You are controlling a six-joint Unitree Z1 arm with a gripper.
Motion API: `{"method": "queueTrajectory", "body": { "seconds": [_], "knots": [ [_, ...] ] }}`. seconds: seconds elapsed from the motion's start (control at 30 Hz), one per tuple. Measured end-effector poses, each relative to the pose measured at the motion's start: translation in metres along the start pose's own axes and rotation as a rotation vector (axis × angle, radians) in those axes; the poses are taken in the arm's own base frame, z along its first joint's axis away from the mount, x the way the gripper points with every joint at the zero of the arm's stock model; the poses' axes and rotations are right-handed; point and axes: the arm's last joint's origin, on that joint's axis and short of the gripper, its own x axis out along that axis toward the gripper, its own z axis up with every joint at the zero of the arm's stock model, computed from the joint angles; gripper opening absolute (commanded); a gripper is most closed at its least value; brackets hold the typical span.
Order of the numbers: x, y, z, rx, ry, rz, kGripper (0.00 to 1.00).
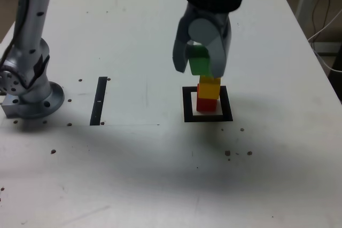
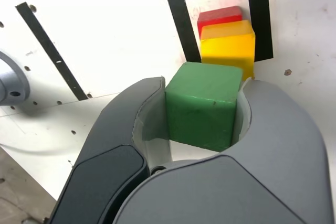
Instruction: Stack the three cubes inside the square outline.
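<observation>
The white counter [image 1: 133,174], dotted with small holes, carries the arm's grey base [image 1: 29,97] at the exterior view's left and a straight black strip [image 1: 99,101] beside it. The gripper [image 1: 200,60] hangs over the square outline [image 1: 207,117], clenched on the green cube [image 1: 199,63]. Inside the outline the yellow cube [image 1: 209,89] sits on the red cube [image 1: 204,104]. The green cube appears to hover just above the yellow one, though contact cannot be ruled out.

Yellow cube [image 1: 209,88] atop red cube [image 1: 206,103], green cube [image 1: 200,63] above
</observation>
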Motion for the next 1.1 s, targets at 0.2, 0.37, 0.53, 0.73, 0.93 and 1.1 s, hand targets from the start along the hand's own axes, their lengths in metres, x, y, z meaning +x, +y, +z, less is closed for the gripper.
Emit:
{"method": "queueTrajectory", "body": {
  "seconds": [0.2, 0.37, 0.53, 0.73, 0.93, 1.1],
  "knots": [
    [0.006, 0.001, 0.008, 0.0, 0.004, -0.001, 0.25],
    [0.009, 0.002, 0.012, 0.001, -0.001, 0.015, 0.34],
    [0.012, 0.003, 0.014, 0.002, -0.005, 0.027, 0.86],
    [0.018, 0.007, 0.014, -0.005, 0.0, 0.025, 1.0],
    [0.019, 0.007, 0.014, -0.004, 0.001, 0.024, 1.0],
    [0.02, 0.007, 0.014, -0.004, 0.002, 0.024, 1.0]
  ]
}}
